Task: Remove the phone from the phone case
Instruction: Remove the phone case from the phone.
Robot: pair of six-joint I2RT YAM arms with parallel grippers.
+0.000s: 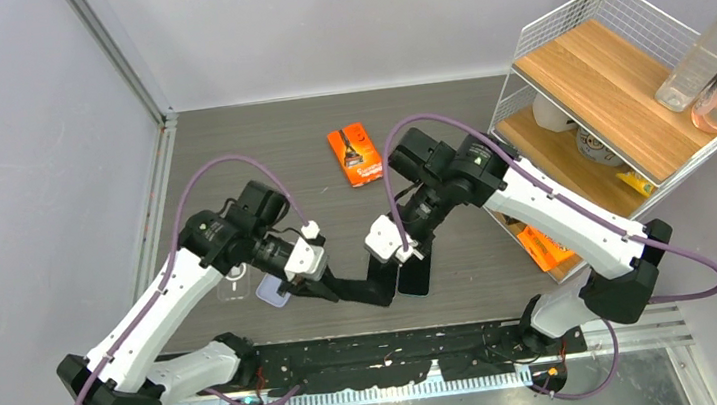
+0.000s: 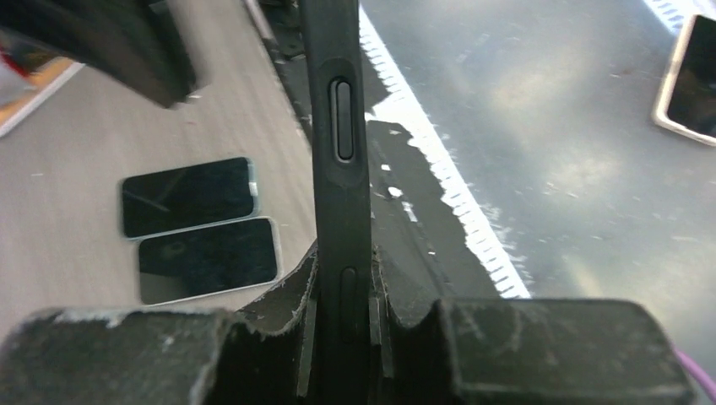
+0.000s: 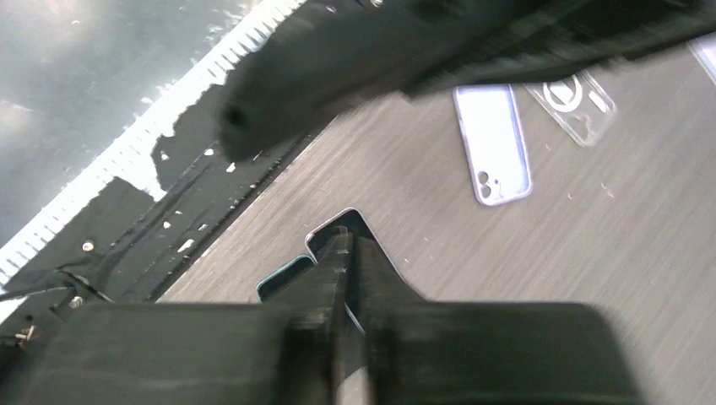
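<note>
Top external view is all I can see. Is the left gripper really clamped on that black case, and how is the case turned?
Observer: Yes. The left wrist view shows the left gripper shut on the black rubbery phone case, which is held edge-on with its side button facing the camera.
Operator: What lies on the table near the right gripper?
Observer: Two phones lie flat and screen up, side by side: a dark-screened phone and a white-rimmed phone.
Operator: And the pale things by the left arm?
Observer: The right wrist view shows an empty lavender phone case lying on the table, beside a clear case with a ring.
</note>
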